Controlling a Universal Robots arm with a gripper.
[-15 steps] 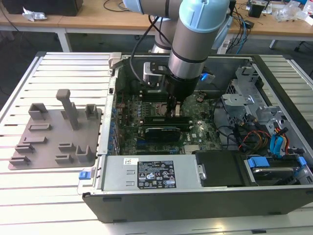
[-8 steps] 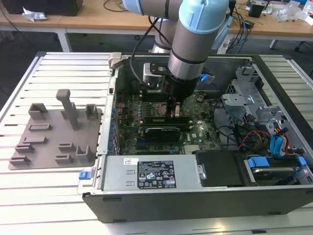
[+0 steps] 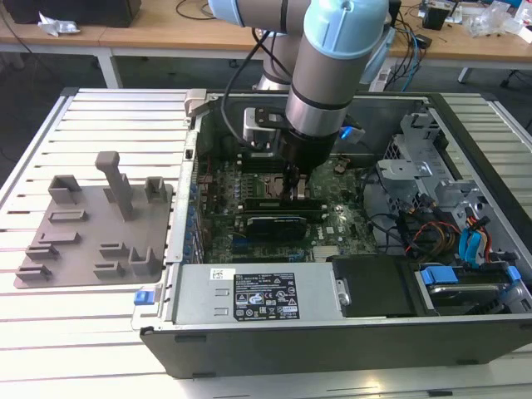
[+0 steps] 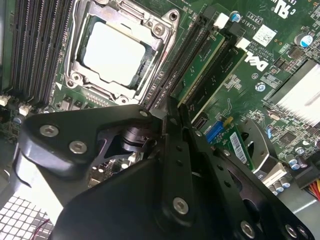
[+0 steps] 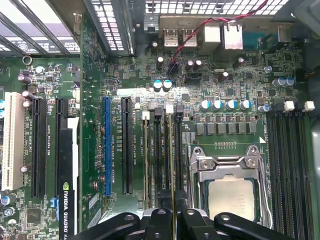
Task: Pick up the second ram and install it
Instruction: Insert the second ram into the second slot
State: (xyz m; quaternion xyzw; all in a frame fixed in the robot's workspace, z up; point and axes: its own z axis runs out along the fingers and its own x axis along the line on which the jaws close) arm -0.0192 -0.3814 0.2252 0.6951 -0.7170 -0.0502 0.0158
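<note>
Nearest the camera in the second wrist view was the black gripper [image 4: 172, 112], its linkage plates and screws dominating the foreground. Its two fingers stood close together, pinched on the top edge of the second ram [image 5: 171, 165], which showed in the first wrist view as a thin edge-on strip running away from the fingertips between the black memory slots.

Beside the gripper in the second wrist view lay a seated memory stick [image 4: 202, 70], green, with dark chips, in a slot next to the clamped one. Beyond it sat the processor [image 4: 112, 52], square and metal-topped, in its silver retention frame. Another bank of empty memory slots [image 4: 35, 45] ran along the far side of the processor.

In the exterior view the robot arm [image 3: 332, 58] reached straight down into the open computer case [image 3: 332, 332], which lay on a slatted white table [image 3: 100, 116]. A grey parts holder [image 3: 96, 229] rested on the table toward the exterior view's left, close beside the case.

As a judgement, the stick appeared to be at or in its slot, so the step was seating. To do it well, the stick should stay upright and parallel to the slot, its notch matched to the slot's key, and the push should go straight down and even along its length until the end latches close.
</note>
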